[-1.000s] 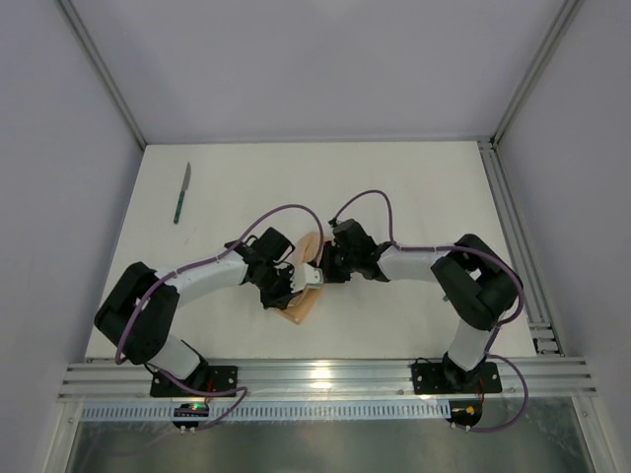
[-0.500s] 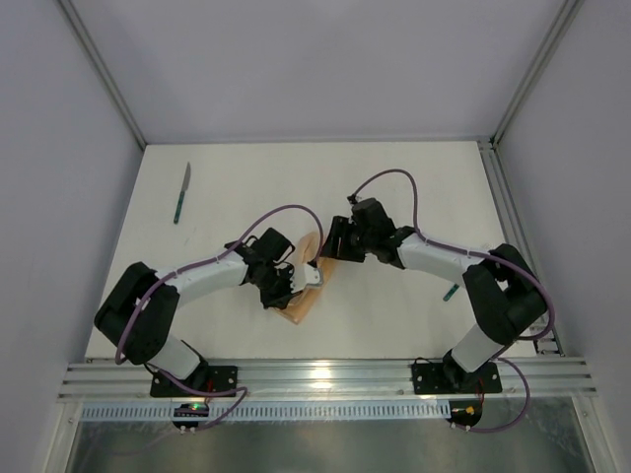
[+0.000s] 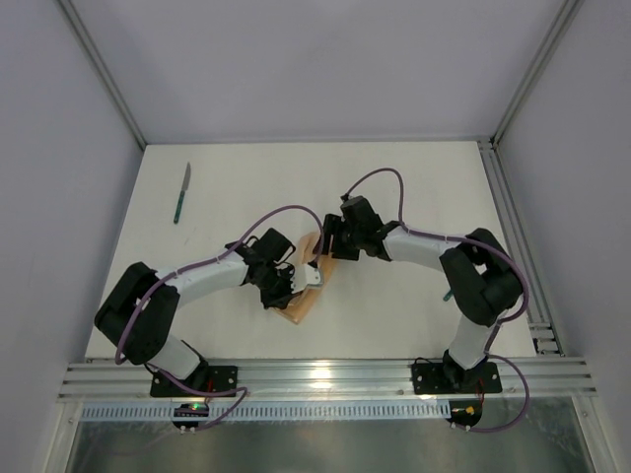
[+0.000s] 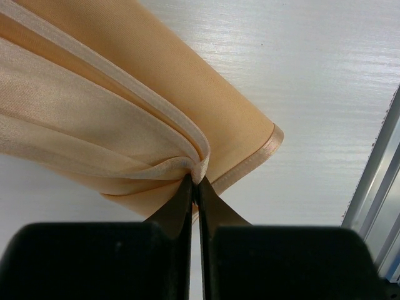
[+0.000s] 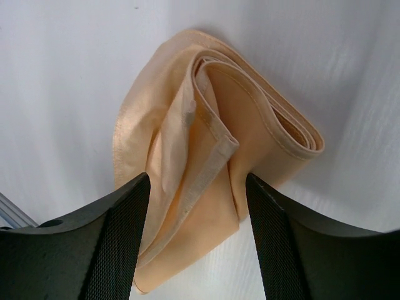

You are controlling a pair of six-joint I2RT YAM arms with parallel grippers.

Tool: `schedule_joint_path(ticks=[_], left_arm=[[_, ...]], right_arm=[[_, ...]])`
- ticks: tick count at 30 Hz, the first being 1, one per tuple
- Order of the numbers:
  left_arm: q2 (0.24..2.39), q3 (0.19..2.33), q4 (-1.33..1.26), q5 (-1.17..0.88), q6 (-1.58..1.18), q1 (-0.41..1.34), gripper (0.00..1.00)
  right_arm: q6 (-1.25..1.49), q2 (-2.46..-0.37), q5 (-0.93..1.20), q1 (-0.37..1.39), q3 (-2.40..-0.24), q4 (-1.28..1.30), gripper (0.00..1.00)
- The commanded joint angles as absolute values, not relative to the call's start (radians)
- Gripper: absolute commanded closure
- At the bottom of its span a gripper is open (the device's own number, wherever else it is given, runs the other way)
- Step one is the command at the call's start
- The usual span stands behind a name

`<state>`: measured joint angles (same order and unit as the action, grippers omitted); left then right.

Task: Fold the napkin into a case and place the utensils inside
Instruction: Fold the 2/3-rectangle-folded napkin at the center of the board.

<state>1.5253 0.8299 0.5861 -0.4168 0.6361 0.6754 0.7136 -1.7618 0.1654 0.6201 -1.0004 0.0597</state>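
The peach-orange napkin [image 3: 300,304] lies bunched in folds at the table's middle, between both arms. My left gripper [image 3: 314,277] is shut on a gathered hem of the napkin [image 4: 125,119], pinching it at the fingertips [image 4: 197,179]. My right gripper [image 3: 323,246] hovers over the napkin's far end [image 5: 187,150], open, one finger on each side of the layered folds and nothing clamped. A teal-handled knife [image 3: 182,193] lies far left near the back. A teal sliver [image 3: 447,294] shows beside the right arm's elbow, mostly hidden.
An aluminium rail [image 3: 325,376] runs along the near edge where both bases are bolted. Another rail [image 3: 513,236] borders the table's right side. Grey walls and frame posts enclose the white table [image 3: 394,187].
My right gripper has opened and let go of the napkin, staying over its far end while that arm's elbow swung out and back. The left gripper kept its pinch and did not move.
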Motion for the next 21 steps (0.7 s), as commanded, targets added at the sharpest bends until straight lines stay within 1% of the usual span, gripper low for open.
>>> schedule_joint_path(ticks=[1,6,10,11,12,14,15,18,19,20,21], left_arm=[[1.517,0.825,0.563,-0.403,0.643,0.683,0.99],[1.517,0.827,0.564,-0.397,0.649,0.683,0.99],[1.509,0.828,0.569,-0.41,0.649,0.684,0.99],[1.508,0.828,0.571,-0.414,0.647,0.683,0.99],[1.508,0.83,0.574,-0.417,0.646,0.683,0.99],[1.508,0.831,0.578,-0.423,0.644,0.683,0.99],[1.508,0.833,0.584,-0.434,0.643,0.683,0.99],[1.508,0.841,0.595,-0.446,0.634,0.683,0.97],[1.506,0.844,0.598,-0.452,0.629,0.683,0.96],[1.508,0.854,0.604,-0.457,0.624,0.681,0.88],[1.506,0.861,0.607,-0.463,0.617,0.68,0.84]], right_arm=[[0.71,-1.778,0.133,0.637,-1.074,0.031,0.33],[0.698,-1.83,0.115,0.637,-1.1,0.037,0.36],[0.696,-1.879,0.118,0.635,-1.114,0.042,0.43],[0.698,-1.884,0.117,0.637,-1.109,0.035,0.48],[0.698,-1.884,0.118,0.637,-1.105,0.031,0.59],[0.693,-1.885,0.12,0.635,-1.095,0.02,0.72],[0.692,-1.885,0.121,0.635,-1.085,0.009,0.82],[0.692,-1.887,0.136,0.635,-1.057,-0.039,0.92],[0.695,-1.887,0.143,0.635,-1.051,-0.051,0.94],[0.698,-1.888,0.147,0.635,-1.045,-0.06,0.95],[0.698,-1.89,0.15,0.634,-1.032,-0.08,0.96]])
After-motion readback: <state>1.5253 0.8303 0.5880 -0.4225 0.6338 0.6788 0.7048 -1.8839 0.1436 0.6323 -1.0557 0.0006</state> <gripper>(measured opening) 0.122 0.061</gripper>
